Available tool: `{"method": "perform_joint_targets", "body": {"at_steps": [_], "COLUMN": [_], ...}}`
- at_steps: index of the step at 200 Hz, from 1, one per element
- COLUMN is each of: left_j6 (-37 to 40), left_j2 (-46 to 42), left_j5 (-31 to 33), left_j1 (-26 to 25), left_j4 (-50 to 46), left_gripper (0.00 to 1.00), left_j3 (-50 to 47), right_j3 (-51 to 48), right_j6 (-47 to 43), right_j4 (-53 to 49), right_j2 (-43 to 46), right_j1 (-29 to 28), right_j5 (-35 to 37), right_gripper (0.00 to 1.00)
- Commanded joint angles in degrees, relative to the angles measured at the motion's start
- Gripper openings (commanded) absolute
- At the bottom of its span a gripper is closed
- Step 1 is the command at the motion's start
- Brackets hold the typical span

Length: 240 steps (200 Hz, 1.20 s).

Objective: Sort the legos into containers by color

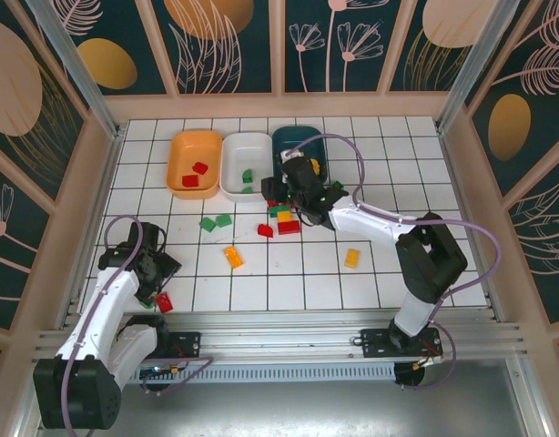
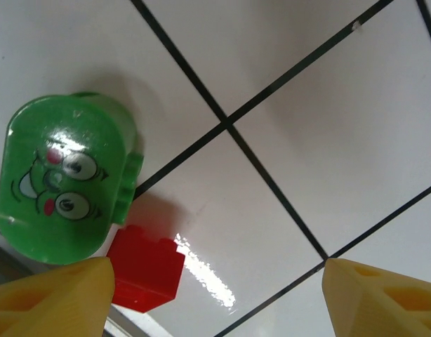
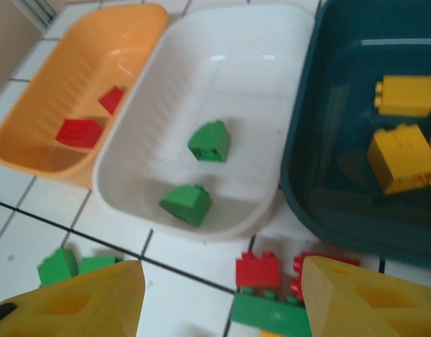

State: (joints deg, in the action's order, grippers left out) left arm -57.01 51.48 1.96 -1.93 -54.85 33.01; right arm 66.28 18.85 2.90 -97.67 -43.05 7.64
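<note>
Three containers stand in a row at the back: an orange tray (image 1: 181,146) with red legos (image 3: 78,132), a white tray (image 1: 234,146) with two green legos (image 3: 210,140), and a dark teal tray (image 1: 293,137) with yellow legos (image 3: 401,158). My right gripper (image 3: 222,295) hovers open over a red and green cluster (image 3: 261,270) just in front of the trays, holding nothing. My left gripper (image 2: 215,295) is open, low over the tiles at the near left. A red lego (image 2: 147,267) lies by its left finger, beside a green piece with a cartoon face (image 2: 57,179).
Loose legos lie mid-table: a green pair (image 1: 216,221), a red one (image 1: 265,230), an orange one (image 1: 233,257) and a yellow one (image 1: 352,258). The table's near edge rail (image 1: 261,319) runs just on the near side of the left gripper. Wooden walls enclose the sides.
</note>
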Motion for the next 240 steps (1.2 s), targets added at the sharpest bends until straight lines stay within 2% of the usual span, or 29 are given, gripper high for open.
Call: {"method": "perform_joint_targets", "body": {"at_steps": [1, 29, 49, 89, 110, 166, 187, 201, 226, 240], "left_j6": [2.0, 1.2, -0.7, -4.4, -5.6, -2.9, -1.7, -1.5, 0.5, 1.5], "left_j2": [-0.2, 3.7, 7.1, 2.4, 4.2, 6.0, 8.0, 9.4, 11.8, 12.8], "left_j5": [-0.7, -0.8, 0.7, -1.0, -2.5, -3.9, -6.1, -7.6, -8.4, -8.2], "left_j1": [0.0, -0.7, -0.9, -1.0, -1.0, -0.9, -1.0, -1.2, -1.4, -1.4], "left_j4": [-2.8, -2.4, -2.3, 4.6, 9.7, 13.9, 18.5, 21.0, 24.1, 25.5], "left_gripper": [0.78, 0.83, 0.82, 0.73, 0.69, 0.66, 0.57, 0.56, 0.56, 0.58], "left_j3": [1.1, 0.3, 0.1, -5.5, -9.0, -7.6, -7.8, -7.7, -4.9, -1.9], "right_j3": [-3.6, -7.5, -9.6, -13.1, -14.1, -15.6, -15.7, -15.7, -15.5, -14.4], "right_j6": [2.5, 3.9, 4.1, 4.5, 4.5, 4.9, 4.9, 4.9, 4.0, 1.1], "right_j4": [3.2, 5.5, 6.2, 7.1, 7.8, 8.7, 8.6, 8.7, 9.7, 9.9], "right_j2": [4.2, 7.4, 9.6, 13.0, 14.4, 15.7, 15.8, 15.6, 14.8, 13.7], "right_j1": [1.2, 3.0, 4.0, 6.4, 7.1, 7.5, 7.5, 7.6, 6.7, 3.9], "right_j5": [0.3, -2.0, -2.1, -3.2, -3.6, -3.8, -3.7, -4.2, -8.6, -11.4], "right_gripper": [0.61, 0.62, 0.62, 0.62, 0.61, 0.61, 0.60, 0.60, 0.61, 0.62]}}
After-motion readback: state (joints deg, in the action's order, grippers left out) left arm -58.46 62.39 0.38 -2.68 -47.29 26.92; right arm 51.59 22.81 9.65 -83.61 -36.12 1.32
